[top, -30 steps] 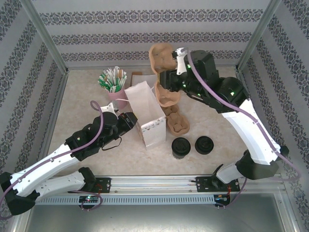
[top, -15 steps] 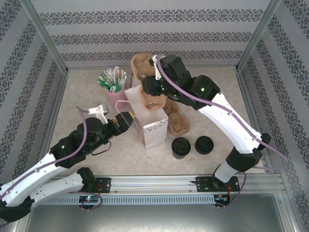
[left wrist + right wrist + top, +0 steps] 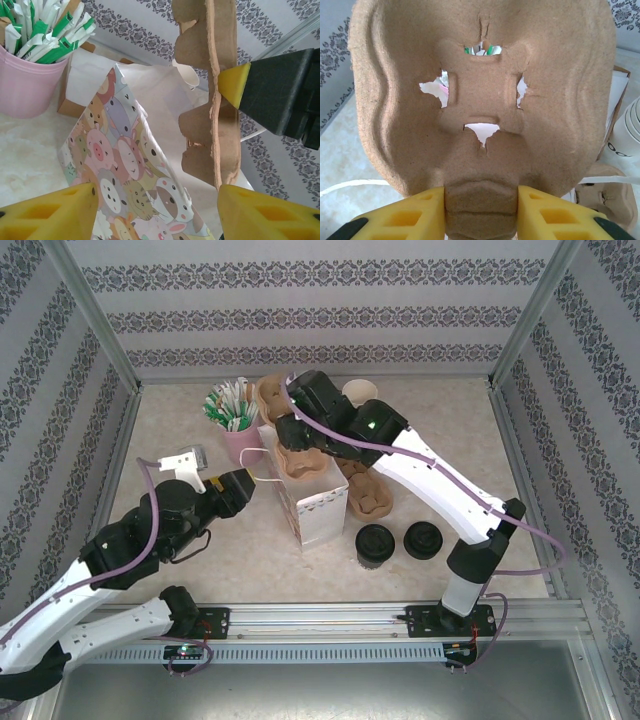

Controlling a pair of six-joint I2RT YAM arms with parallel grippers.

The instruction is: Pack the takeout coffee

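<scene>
From above: swung the carrier (image 3: 303,462) left over the last second, clamped in the right hand (image 3: 297,428); hangs it now over the mouth of the bag (image 3: 322,515). Drew the left hand (image 3: 240,488) back off the bag's left edge, to just beside it. Suggests carrier first, cups after. Leaves the coffee (image 3: 375,543) untouched on the table (image 3: 180,450), upright just right of the bag: round black lid, dark body.

From the left wrist: shows left hand (image 3: 157,192) spread, gripping nothing; faces the bag's cartoon-animal side, with the carrier edge-on above it.

From the right wrist: squeezes the carrier's tab between both yellow pads (image 3: 402,217).
</scene>
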